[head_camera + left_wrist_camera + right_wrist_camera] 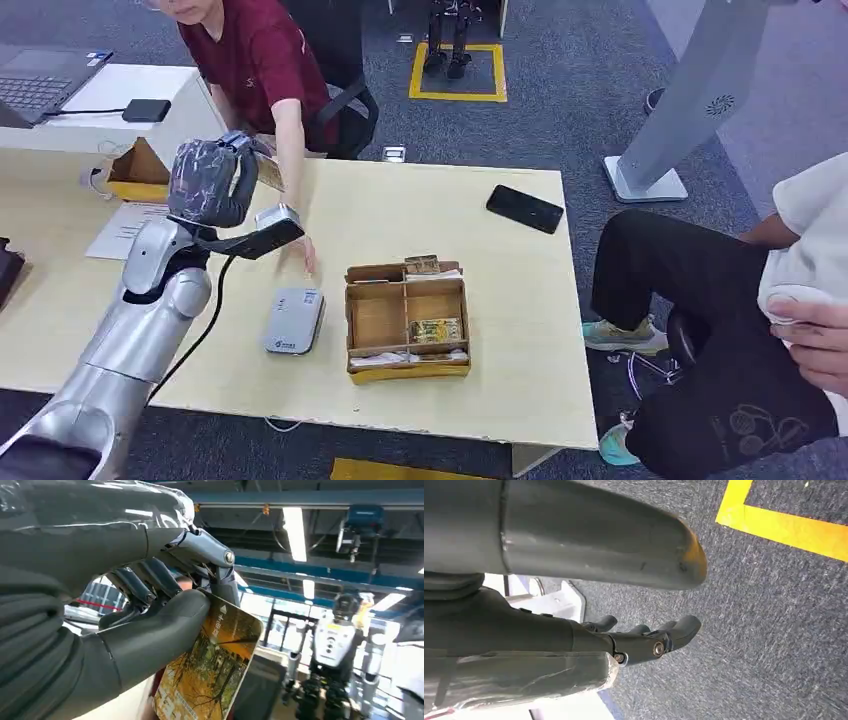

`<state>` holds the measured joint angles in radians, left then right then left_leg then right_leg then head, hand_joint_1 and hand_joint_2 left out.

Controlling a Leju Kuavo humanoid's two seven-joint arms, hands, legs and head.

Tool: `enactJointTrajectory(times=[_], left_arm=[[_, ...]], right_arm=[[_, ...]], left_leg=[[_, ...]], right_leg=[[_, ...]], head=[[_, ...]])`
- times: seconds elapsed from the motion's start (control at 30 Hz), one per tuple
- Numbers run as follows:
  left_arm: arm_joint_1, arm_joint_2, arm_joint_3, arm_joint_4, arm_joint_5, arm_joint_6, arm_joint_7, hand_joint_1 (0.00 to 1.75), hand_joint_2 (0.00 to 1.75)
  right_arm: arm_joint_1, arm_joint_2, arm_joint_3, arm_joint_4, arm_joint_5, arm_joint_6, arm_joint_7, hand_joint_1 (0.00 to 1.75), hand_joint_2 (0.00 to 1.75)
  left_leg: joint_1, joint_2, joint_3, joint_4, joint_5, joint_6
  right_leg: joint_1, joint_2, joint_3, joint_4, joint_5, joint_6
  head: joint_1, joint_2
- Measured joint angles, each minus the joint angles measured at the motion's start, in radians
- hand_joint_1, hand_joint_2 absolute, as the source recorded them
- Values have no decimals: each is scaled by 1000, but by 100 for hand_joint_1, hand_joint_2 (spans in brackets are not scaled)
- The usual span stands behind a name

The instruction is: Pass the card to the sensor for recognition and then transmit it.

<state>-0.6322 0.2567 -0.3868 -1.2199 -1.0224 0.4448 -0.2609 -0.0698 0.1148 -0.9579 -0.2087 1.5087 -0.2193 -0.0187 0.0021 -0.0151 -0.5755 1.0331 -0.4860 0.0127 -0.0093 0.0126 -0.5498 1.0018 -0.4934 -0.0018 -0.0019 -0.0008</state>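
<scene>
Near edge of the tabletop [480, 405]: left arm comes up from below, left hand [210, 182] raised well above the surface, wrapped in film. Left wrist view shows the hand pinching the card [210, 672] (yellow-orange tree print) between thumb and fingers, grip looks firm, card sticking out past the thumb. In the head view the card [268, 172] is just an edge behind the hand. Right hand [644, 637] hangs over the carpet, fingers loosely curled, nothing in it. Below and a bit forward of the raised hand sits the grey sensor [294, 320] flat on the tabletop, beside it a cardboard box [407, 318] with compartments holding more cards. Farther back a person in a red shirt reaches an arm down, their hand [307, 255] near the tabletop just behind the sensor. Black phone [524, 208] at the far corner. Judgement: card is held high and apart from the sensor, so either the scan or the handover is in hand; cannot tell whether it has been scanned. If not, next move needs the card lowered flat over the sensor face.
</scene>
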Motion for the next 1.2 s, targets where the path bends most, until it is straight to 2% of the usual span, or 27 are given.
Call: enactJointTrajectory(times=[0.07, 0.13, 0.2, 0.33, 0.5, 0.73, 0.77, 0.8, 0.9, 1.07, 1.2], left_arm=[[-12, -1, 1, 37, -9, 3, 6, 175, 175], [-28, -4, 2, 73, -37, 14, 43, 175, 175], [-66, -9, 9, 160, -49, 38, 63, 175, 175], [-129, -26, 52, 320, -28, 65, 60, 175, 175], [-178, -41, 80, 461, -30, 76, 70, 175, 175], [-183, -54, 98, 547, -35, 85, 71, 175, 175], [-184, -55, 99, 551, -35, 85, 71, 99, 175], [-184, -57, 99, 555, -35, 87, 71, 0, 175], [-185, -60, 101, 564, -37, 98, 73, 0, 175], [-184, -56, 123, 584, -45, 157, 91, 0, 175], [-150, -17, 157, 595, -14, 226, 68, 0, 175]], right_arm=[[-2, 0, 0, 0, 0, 0, 0, 0, 0], [-3, 0, 0, 0, 0, 1, -1, 0, 0], [-6, 0, 2, 0, 1, 2, 3, 0, 0], [-9, 0, 2, 0, 1, 3, 12, 0, 0], [-11, 0, 3, 0, 1, 4, 16, 0, 0], [-11, 0, 3, 0, 1, 5, 13, 0, 0], [-11, 0, 3, 0, 1, 5, 13, 0, 0], [-11, 0, 3, 0, 1, 5, 13, 0, 0], [-12, 0, 3, 0, 1, 5, 13, 0, 0], [-11, 0, 3, 0, 0, 4, 16, 0, 0], [-9, 0, 3, 0, -1, -2, 11, 0, 0]], left_leg=[[0, 0, 0, 0, 0, 0], [0, 0, 0, 0, 0, 0], [0, 0, 0, 0, 0, 0], [0, 1, 0, 0, 0, 0], [0, 0, 0, 0, 1, 0], [0, 1, -1, 0, 1, 0], [0, 1, -1, 0, 1, 0], [0, 1, -1, 0, 1, 0], [0, 1, -1, 0, 1, 0], [0, 1, -2, 0, 1, 0], [0, 4, -1, 0, 0, -1]], right_leg=[[0, 0, 0, 0, 0, 0], [0, 0, 0, 0, 0, 0], [0, 0, 0, 0, 0, 0], [0, 1, 0, 0, 0, 0], [0, 0, 0, 0, 0, 0], [0, 1, -1, 0, 0, 0], [0, 1, -1, 0, 0, 0], [0, 1, -1, 0, 0, 0], [0, 1, -1, 0, 0, 0], [0, 1, -1, 0, 0, 0], [0, 4, -1, 1, 0, -1]], head=[[-1, 0], [0, 0], [0, 0], [0, 0], [2, 0], [2, 0], [1, 0], [2, 0], [1, 0], [1, 0], [1, 0]])
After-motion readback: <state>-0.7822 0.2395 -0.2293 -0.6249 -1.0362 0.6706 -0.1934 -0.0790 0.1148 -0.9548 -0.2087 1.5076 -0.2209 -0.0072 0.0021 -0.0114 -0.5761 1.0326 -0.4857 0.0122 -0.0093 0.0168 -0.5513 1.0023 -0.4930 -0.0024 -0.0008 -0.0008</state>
